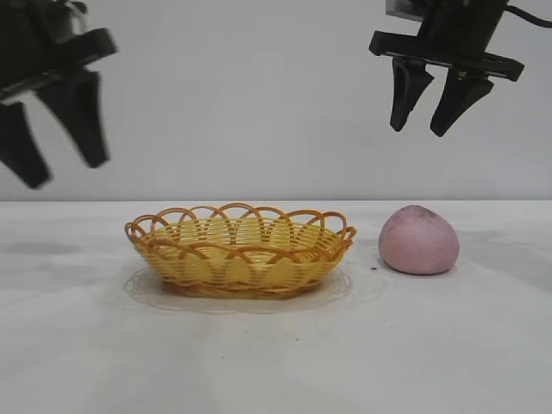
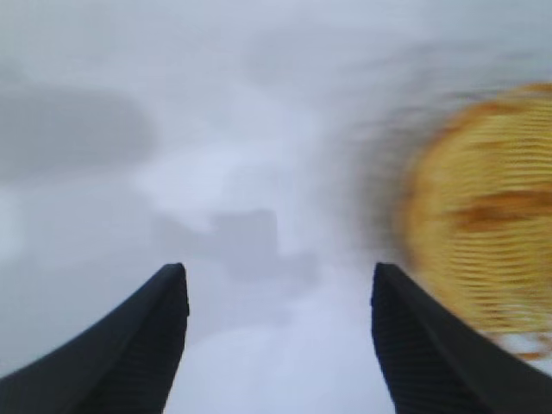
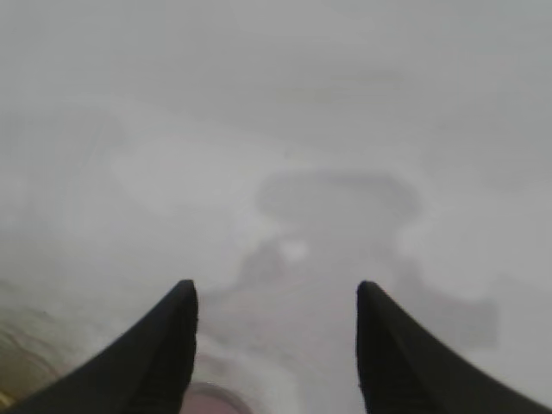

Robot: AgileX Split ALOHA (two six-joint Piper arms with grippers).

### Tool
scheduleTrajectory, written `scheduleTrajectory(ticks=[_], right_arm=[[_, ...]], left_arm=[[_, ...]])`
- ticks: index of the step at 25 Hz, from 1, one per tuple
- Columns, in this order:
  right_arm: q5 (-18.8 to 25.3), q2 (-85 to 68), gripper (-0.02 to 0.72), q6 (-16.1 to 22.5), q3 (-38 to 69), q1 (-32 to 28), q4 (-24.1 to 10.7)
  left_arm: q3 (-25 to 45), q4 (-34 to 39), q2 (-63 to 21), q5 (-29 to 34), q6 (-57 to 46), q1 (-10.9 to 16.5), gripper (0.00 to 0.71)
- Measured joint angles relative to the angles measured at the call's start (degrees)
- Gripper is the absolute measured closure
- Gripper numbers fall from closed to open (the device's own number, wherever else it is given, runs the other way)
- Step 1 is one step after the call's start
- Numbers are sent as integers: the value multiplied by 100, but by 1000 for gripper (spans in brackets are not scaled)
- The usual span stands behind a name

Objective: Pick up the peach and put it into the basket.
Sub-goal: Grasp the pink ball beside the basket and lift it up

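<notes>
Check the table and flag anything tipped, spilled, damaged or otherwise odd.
Nothing stands out. The basket sits level and empty; the peach rests on the table beside it, apart, whole apart from a dark smudge on top. The left gripper and the right gripper hang open above.

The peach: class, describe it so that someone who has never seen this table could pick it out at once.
Start at the white table, then find the yellow-orange wicker basket near its middle. Just beside the basket, on the side of the right gripper hanging open above, sits the peach. It is the only solid, rounded, dusty pink thing there, with a darker smudge on top.
</notes>
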Motion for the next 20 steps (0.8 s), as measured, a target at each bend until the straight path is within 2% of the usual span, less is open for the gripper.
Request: scheduleTrajectory(ticks=[4, 7, 10, 12, 20], right_arm=[[535, 0, 354, -37, 0, 20, -32], [561, 0, 354, -37, 0, 20, -105], [550, 0, 354, -37, 0, 20, -128], [550, 0, 354, -24, 0, 20, -128], [516, 0, 354, -11, 175, 20, -117]], left_arm=[[656, 180, -609, -204, -281, 0, 305], [1312, 209, -1339, -328, -363, 0, 305], [1877, 219, -2503, -237, -387, 0, 305], [2116, 219, -3557, 61, -441, 0, 305], [2800, 339, -7492, 1942, -755, 0, 305]])
